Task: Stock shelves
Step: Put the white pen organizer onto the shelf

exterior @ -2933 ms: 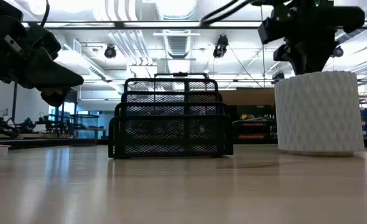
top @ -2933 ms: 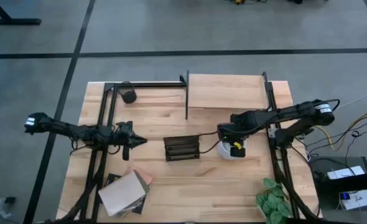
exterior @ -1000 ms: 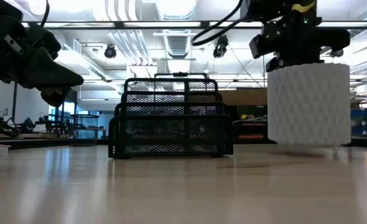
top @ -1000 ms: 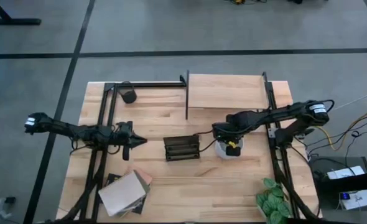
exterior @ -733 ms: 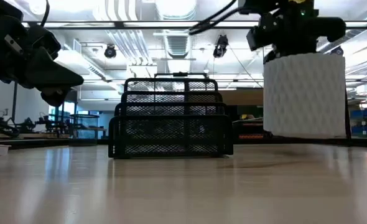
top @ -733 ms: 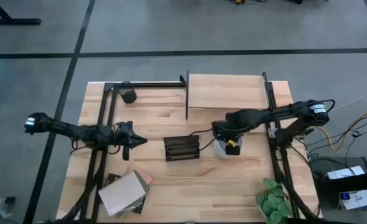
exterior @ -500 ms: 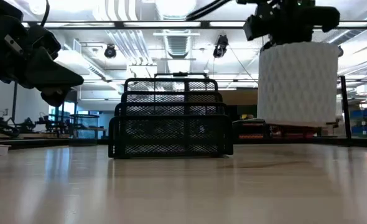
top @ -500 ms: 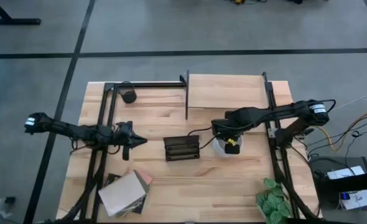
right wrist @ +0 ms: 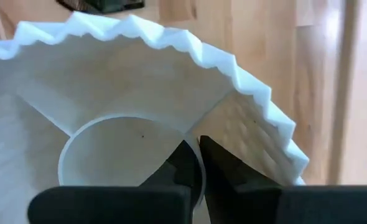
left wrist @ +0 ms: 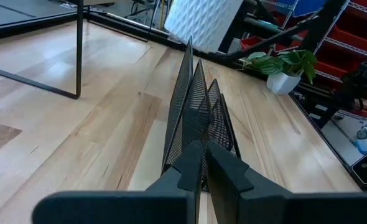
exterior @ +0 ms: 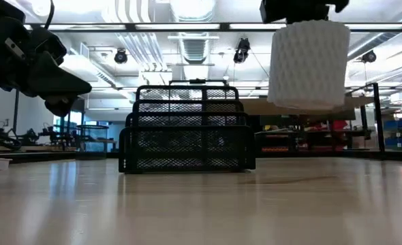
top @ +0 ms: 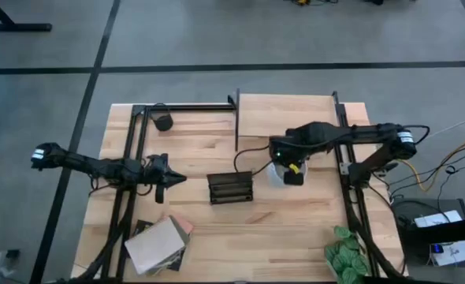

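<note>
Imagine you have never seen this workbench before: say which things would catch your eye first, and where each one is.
First, the white ribbed pot, hanging clear above the table in the right end effector, near the front edge of the shelves at the back. Next, the black mesh rack standing mid-table. The left end effector hovers off to the left, fingers shut and empty.
</note>
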`<action>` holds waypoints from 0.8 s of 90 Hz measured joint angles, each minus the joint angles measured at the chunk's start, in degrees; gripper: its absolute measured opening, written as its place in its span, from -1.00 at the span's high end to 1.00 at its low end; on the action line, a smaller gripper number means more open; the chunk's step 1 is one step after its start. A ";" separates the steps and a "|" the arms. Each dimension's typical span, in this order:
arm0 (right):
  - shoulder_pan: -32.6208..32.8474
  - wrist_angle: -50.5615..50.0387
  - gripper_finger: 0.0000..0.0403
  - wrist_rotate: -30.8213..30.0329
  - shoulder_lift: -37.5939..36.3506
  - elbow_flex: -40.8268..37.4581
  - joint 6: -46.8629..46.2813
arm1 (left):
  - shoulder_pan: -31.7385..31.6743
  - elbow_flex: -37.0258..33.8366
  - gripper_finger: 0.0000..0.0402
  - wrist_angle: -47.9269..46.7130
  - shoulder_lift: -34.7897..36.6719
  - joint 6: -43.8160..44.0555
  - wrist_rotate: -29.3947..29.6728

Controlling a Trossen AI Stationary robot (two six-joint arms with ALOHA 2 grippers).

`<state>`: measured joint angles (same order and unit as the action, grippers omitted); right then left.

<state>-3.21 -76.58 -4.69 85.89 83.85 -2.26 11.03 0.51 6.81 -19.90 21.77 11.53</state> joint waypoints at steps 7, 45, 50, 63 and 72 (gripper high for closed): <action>-1.44 -0.97 1.00 0.01 0.00 1.54 0.77 | 0.00 -0.01 0.97 -0.01 0.00 -0.01 0.00; -8.85 -8.43 1.00 0.16 0.00 9.03 4.56 | 0.00 -0.01 0.97 -0.01 0.00 0.01 0.00; -9.74 -9.42 1.00 0.13 0.00 9.97 4.87 | 0.00 0.00 0.97 0.00 0.00 0.01 0.00; -11.90 -11.87 1.00 0.16 -0.01 12.93 5.30 | -0.01 0.01 0.97 0.02 0.00 0.01 0.00; -13.72 -11.78 1.00 0.16 -0.03 14.64 6.76 | -0.01 -0.01 0.97 -0.01 0.00 0.01 0.00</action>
<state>-16.94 -88.37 -4.54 85.85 98.49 4.49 11.03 0.50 6.81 -19.90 21.77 11.53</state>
